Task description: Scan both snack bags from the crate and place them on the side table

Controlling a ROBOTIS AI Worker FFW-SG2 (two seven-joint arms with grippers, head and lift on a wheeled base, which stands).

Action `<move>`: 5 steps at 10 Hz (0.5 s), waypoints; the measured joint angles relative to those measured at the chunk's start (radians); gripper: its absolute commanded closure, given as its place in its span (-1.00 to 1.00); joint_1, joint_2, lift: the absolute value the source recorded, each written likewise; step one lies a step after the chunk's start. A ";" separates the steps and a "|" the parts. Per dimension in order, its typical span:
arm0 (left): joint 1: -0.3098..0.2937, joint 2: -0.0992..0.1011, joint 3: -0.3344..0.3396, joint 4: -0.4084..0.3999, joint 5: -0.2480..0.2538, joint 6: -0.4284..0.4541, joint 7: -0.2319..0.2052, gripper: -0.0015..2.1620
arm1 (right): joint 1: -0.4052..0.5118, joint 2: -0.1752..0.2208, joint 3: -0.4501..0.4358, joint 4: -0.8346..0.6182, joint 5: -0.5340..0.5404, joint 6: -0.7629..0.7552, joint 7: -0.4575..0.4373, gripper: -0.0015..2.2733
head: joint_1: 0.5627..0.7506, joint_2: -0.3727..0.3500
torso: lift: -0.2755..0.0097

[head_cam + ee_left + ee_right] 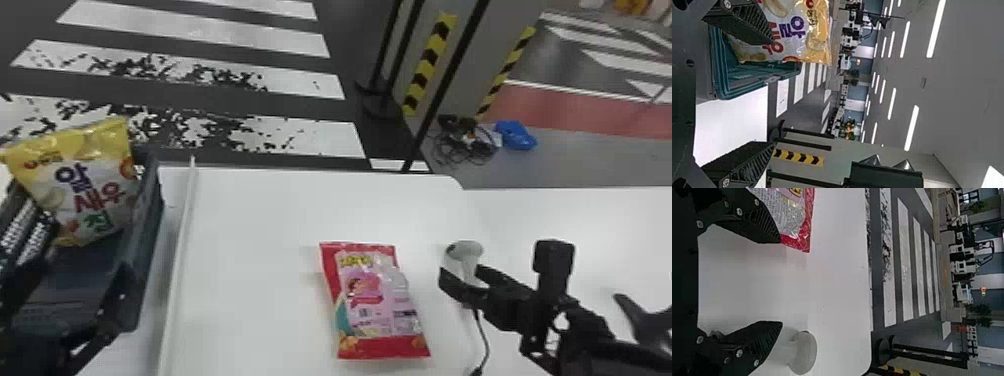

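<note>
Right claw [462,278] gapes near the scanner [469,250], with room before the far table edge [310,175].

I'm in a large indoor hall, industrial-looking: crosswalk stripes [320,137] on the grey floor [355,45], black-and-yellow tape [425,70], long ceiling lights [936,29] overhead.

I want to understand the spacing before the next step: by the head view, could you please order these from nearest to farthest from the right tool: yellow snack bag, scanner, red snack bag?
1. Scanner: close by the right tool.
2. Red snack bag: on the white table, left of the scanner.
3. Yellow snack bag: in the crate, far left.
</note>
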 measured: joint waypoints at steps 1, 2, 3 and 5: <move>0.004 0.000 0.000 -0.009 -0.003 0.000 0.004 -0.92 | -0.018 -0.004 0.001 0.034 0.000 -0.016 -0.007 -0.92 | 0.41 -0.80 | 0.26; 0.010 -0.001 -0.002 -0.022 -0.009 0.007 0.020 -0.92 | -0.037 -0.011 0.002 0.064 0.000 -0.019 -0.006 -0.92 | 0.41 -0.80 | 0.26; 0.019 -0.002 -0.005 -0.044 -0.021 0.047 0.055 -0.92 | -0.059 -0.023 0.004 0.099 0.000 -0.020 -0.005 -0.92 | 0.41 -0.80 | 0.26; 0.025 -0.003 -0.008 -0.066 -0.031 0.123 0.075 -0.92 | -0.106 -0.057 0.018 0.183 0.010 -0.021 -0.005 -0.92 | 0.41 -0.83 | 0.26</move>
